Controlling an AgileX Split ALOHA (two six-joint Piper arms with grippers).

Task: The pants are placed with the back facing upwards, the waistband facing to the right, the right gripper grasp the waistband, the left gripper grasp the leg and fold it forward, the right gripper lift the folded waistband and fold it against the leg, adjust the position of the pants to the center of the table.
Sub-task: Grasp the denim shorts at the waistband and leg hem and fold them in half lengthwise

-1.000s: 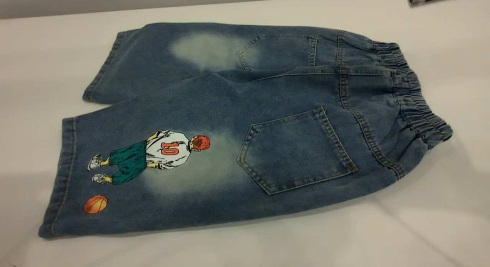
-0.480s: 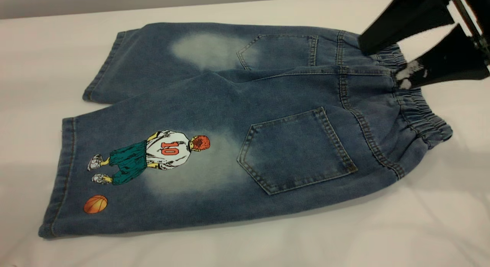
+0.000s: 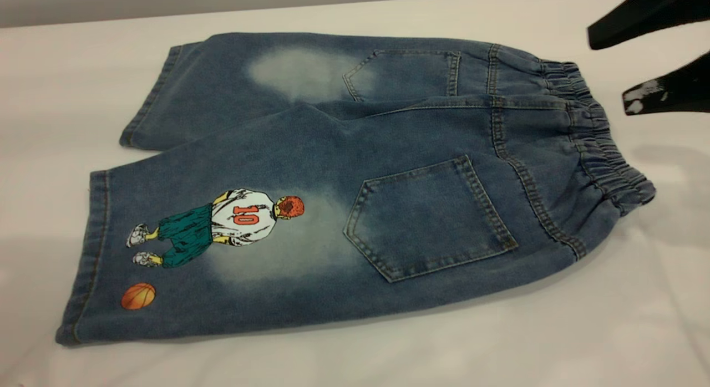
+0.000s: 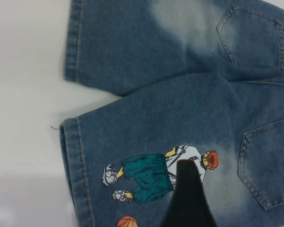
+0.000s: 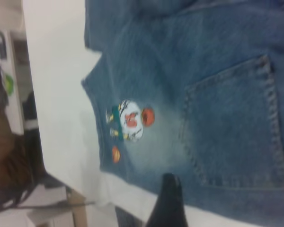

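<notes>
- While the denim shorts (image 3: 355,182) lay flat, back side up, on the white table (image 3: 610,331), their leg hems (image 3: 94,248) pointed left.
- Printed basketball player (image 3: 222,226) and ball (image 3: 138,296) sat on the nearer leg.
- Elastic waistband (image 3: 599,143) faced right.
- Right gripper (image 3: 607,68) hovered beyond the waistband, fingers spread apart, touching nothing.
- Left gripper (image 4: 187,198): finger spacing could not be told.

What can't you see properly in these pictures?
- Right claw: exterior view, cut off by the right edge; only two finger ends show, spread apart above the table beside the waistband.
- Left claw: left wrist view shows only one dark finger, cut off by the bottom edge; open or shut cannot be told.
- Pants front: hidden, facing down.
- Room past the table edge: right wrist view, too blurred to identify.
</notes>
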